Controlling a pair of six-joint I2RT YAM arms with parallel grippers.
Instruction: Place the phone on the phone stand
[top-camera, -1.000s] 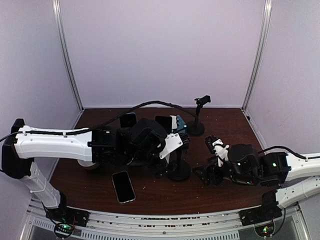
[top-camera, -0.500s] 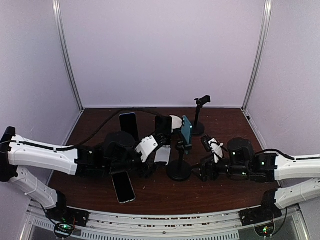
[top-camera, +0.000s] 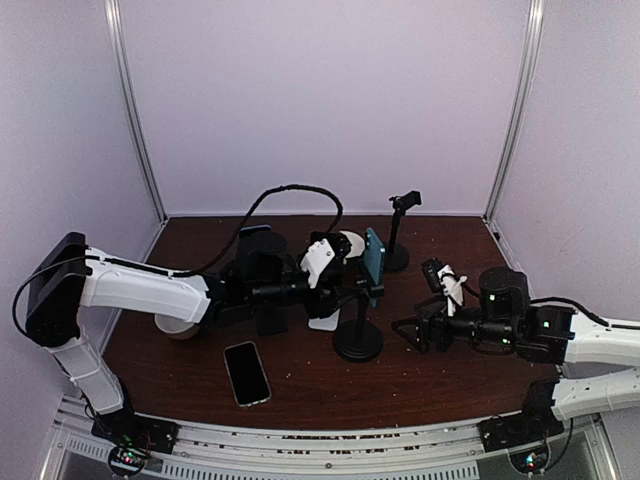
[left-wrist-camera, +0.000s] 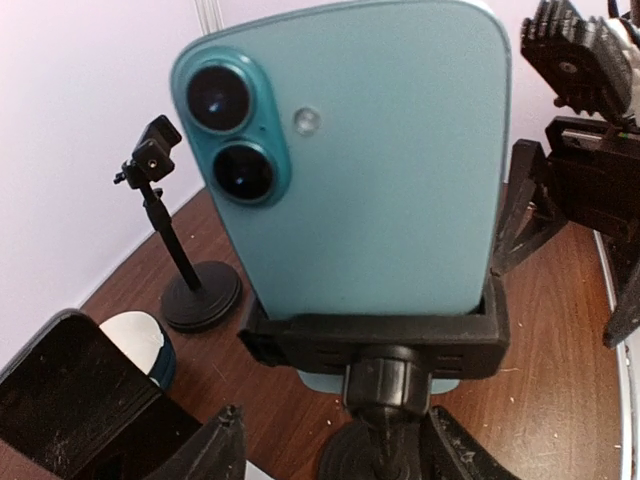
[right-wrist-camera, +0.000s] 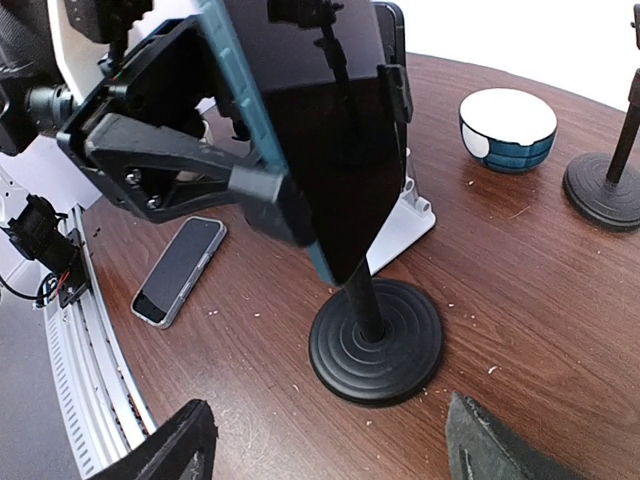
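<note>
The left gripper (left-wrist-camera: 335, 450), jaws spread just short of the stand (top-camera: 358, 340), and the right gripper (right-wrist-camera: 330, 450), gaping wide, are seen empty. Beyond, the teal phone (left-wrist-camera: 350, 160), twin lenses and flash uppermost, is clamped upright on the stand.

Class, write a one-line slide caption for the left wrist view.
A teal dual-camera phone sits in the black phone stand, its back facing the camera.

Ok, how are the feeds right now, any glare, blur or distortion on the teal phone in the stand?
Left wrist: the teal phone fills the frame, sharp, evenly lit, no glare. Right wrist: its screen is a dark mirror with reflections; the wide lens bends the table. Top external: the phone is small and edge-on, and the black stand blends into the dark table.
</note>
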